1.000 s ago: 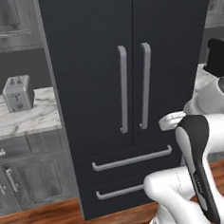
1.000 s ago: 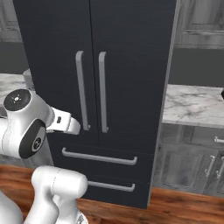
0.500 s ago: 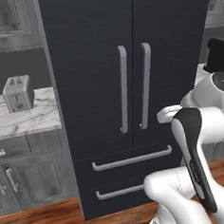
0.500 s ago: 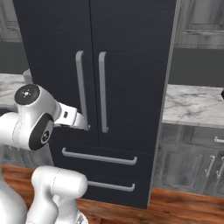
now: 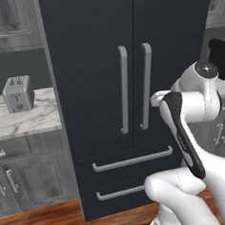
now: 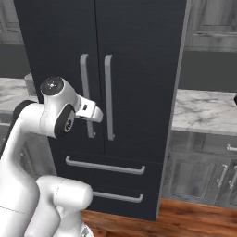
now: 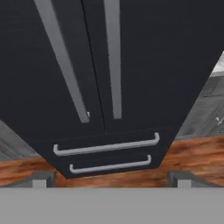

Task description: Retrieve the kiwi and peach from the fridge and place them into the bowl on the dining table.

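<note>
The fridge (image 5: 131, 84) is closed by both doors, so the inside cannot be reached. Open air is seen before the two long handles (image 5: 135, 88).

The tall black double-door fridge (image 5: 98, 87) is showing a matt, faintly grained dark finish, and its long grey bar handles (image 5: 125, 89) are looking like smooth brushed metal. The white grey-veined marble countertop (image 5: 24, 119) is appearing polished, carrying a small silvery metal toaster (image 5: 17, 93). The reddish-brown plank floor (image 6: 194, 220) is looking like glossy wood. The grey panelled cabinets (image 6: 203, 171) are showing rough-grained wood.
</note>
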{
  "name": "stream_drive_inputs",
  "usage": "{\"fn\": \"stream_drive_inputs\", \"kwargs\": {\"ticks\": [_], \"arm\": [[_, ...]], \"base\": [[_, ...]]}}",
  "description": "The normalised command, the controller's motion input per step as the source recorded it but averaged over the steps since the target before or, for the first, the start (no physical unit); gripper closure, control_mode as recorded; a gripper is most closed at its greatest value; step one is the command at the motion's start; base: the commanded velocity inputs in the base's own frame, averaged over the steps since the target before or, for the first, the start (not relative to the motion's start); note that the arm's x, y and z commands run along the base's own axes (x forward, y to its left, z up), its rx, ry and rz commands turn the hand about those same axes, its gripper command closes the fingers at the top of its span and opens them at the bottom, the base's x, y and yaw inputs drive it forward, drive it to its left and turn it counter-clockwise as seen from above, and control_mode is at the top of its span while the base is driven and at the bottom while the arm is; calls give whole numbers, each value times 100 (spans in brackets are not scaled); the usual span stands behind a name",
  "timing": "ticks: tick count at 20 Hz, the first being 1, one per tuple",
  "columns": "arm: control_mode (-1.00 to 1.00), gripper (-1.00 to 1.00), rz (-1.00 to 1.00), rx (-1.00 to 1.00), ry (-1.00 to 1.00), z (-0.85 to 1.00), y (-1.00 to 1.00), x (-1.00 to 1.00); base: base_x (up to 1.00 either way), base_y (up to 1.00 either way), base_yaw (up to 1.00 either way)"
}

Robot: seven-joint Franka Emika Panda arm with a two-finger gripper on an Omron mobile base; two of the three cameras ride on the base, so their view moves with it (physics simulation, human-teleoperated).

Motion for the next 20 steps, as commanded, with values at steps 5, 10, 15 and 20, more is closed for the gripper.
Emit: {"fn": "stream_drive_inputs", "kwargs": {"ticks": [5,10,15,20], "arm": [[-100,-100,-9,0,-16,0,-6,84],[-100,-100,-3,1,-13,0,-14,76],[-100,-100,0,6,0,8,-34,61],[-100,-100,0,4,1,1,-14,66]], "base": [[0,0,0],[0,0,0],[0,0,0],[0,0,0]]}}
